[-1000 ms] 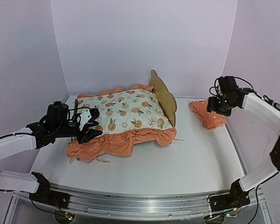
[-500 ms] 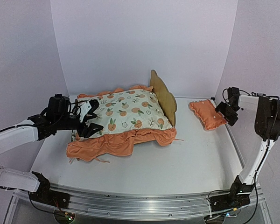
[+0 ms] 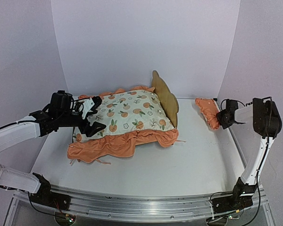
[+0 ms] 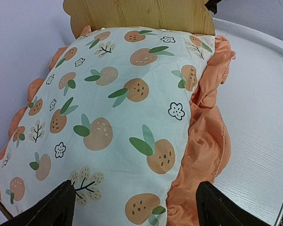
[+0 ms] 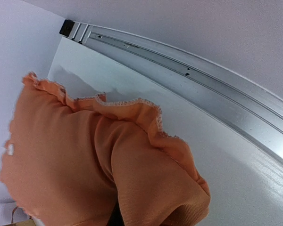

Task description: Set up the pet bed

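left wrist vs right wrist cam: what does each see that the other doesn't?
Left wrist only: the printed mattress pad, the wooden headboard behind it, and the left fingers spread wide at the bottom corners. Right wrist only: the small orange pillow, bunched up close to the lens, and a metal rail. Both: the white table.

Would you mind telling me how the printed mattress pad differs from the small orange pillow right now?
The mattress pad has a white top printed with oranges; the small pillow is plain orange. The mattress pad is much larger than the small pillow. The mattress pad lies spread over the pet bed, against its headboard; the small pillow is off to the right, pinched at its edge by the shut right claw. Both have orange frilled edges.
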